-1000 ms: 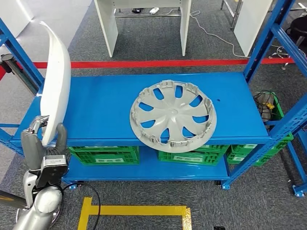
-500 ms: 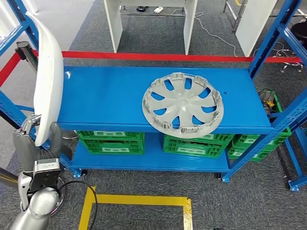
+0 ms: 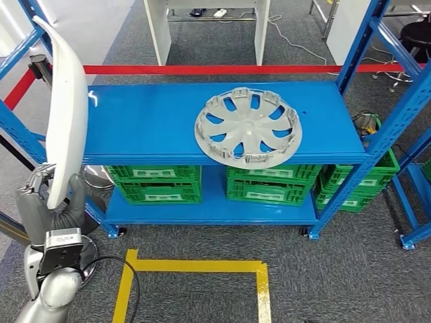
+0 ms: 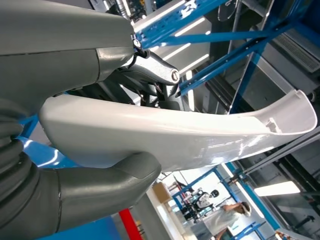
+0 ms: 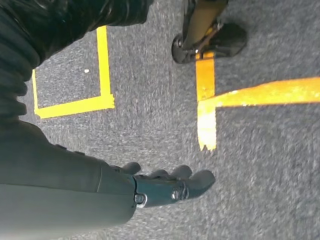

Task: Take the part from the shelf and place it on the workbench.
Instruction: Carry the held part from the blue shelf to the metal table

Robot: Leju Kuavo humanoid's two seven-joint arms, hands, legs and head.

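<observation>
A long curved white part (image 3: pixel 67 108) stands nearly upright at the left, off the shelf, and my left hand (image 3: pixel 48 208) grips its lower end. Up close the white part (image 4: pixel 181 135) lies between the thick grey thumb and the fingers (image 4: pixel 151 65) of my left hand (image 4: pixel 75 125). The blue shelf (image 3: pixel 152 128) runs across the middle of the head view. My right hand (image 5: pixel 166 185) hangs over grey carpet, its fingers stretched out with nothing in them.
A grey wheel cover (image 3: pixel 248 126) lies flat on the shelf top. Green crates (image 3: pixel 152 183) fill the lower level. Blue rack uprights (image 3: pixel 386 134) stand at the right. Yellow floor tape (image 3: pixel 193 266) marks the carpet, and a red barrier belt runs above it. White furniture legs (image 3: pixel 157 30) stand behind.
The whole scene has shifted: the shelf now sits farther away and higher in view, so the camera has moved back. My left hand still holds the white part, now clear of the shelf.
</observation>
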